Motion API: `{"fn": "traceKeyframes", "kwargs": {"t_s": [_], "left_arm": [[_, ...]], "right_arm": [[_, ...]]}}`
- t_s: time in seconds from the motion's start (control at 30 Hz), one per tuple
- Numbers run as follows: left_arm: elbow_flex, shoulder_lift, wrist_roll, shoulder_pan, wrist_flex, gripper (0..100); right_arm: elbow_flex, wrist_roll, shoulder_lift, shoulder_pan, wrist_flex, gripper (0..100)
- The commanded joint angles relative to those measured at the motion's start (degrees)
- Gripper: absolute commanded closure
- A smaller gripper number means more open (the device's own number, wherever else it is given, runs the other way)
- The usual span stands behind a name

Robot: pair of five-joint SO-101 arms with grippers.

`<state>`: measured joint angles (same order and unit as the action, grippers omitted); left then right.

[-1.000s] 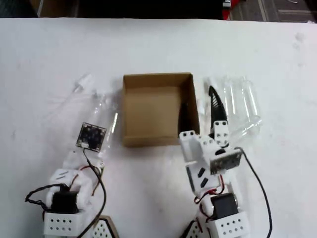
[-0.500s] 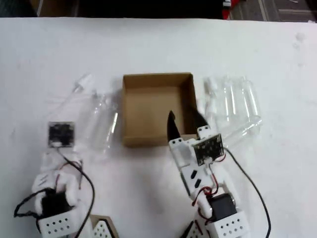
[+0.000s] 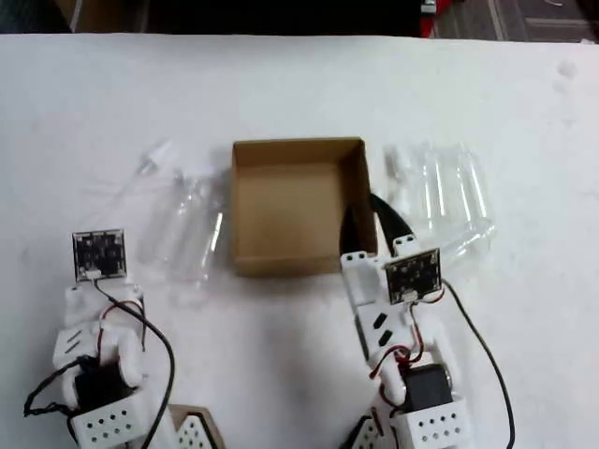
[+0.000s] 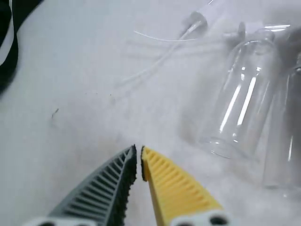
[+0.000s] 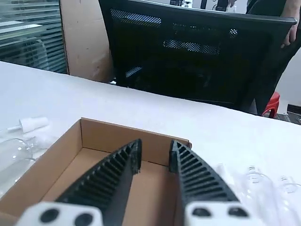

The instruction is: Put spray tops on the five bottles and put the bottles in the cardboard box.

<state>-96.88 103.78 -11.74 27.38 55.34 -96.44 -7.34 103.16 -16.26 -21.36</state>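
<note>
The white counter [image 3: 299,84] carried everything. At its centre sat the cardboard box [image 3: 281,265], open side up, w/ no bottle in it. The right gripper [image 5: 155,151] hung over the box's near right corner, its fingers a little apart w/ nothing between them. The left gripper [image 4: 139,156] sat low over bare counter, near the left bottles [image 3: 187,229] but apart from them, fingers together & holding nothing.

All bottles lay on their sides outside the box. The left bottles lay just beside the box's left wall, long axis running near-to-far across the counter, necks toward the far edge. Two right bottles [image 3: 449,192] lay packed side by side just right of the box on about the same axis, w/ another slantwise across their near ends. Which end was the neck there was hard to tell through the overlapping clear plastic.

A spray top [image 3: 157,154] w/ its thin dip tube lay just beyond the left bottles. A second spray top [image 3: 398,161] lay at the right group's far end, next to the box's far right corner.

Handling, as a judgement: the bottles looked light, thin-walled, smooth & round, so apt to roll or slip out of a pinch. The best hold would be across the body at mid-length, w/ a gentle squeeze. The spray tops looked tiny & light, better taken by the head than by the floppy tube.
</note>
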Motion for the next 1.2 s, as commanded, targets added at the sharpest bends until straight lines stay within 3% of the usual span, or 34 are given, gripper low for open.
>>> {"fn": "traceKeyframes", "kwargs": {"t_s": [0.0,0.8,1.17], "left_arm": [[2.7,0.7,-0.1,0.7,0.1,98],[2.6,0.7,-0.6,-0.3,2.4,97],[2.5,0.7,-0.6,-0.3,2.4,97]], "right_arm": [[-0.4,-0.6,0.0,-0.1,-2.0,91.0],[-0.4,-0.3,0.1,-0.2,-2.2,91.0],[-0.4,-0.3,0.0,-7.1,-3.8,91.0]]}}
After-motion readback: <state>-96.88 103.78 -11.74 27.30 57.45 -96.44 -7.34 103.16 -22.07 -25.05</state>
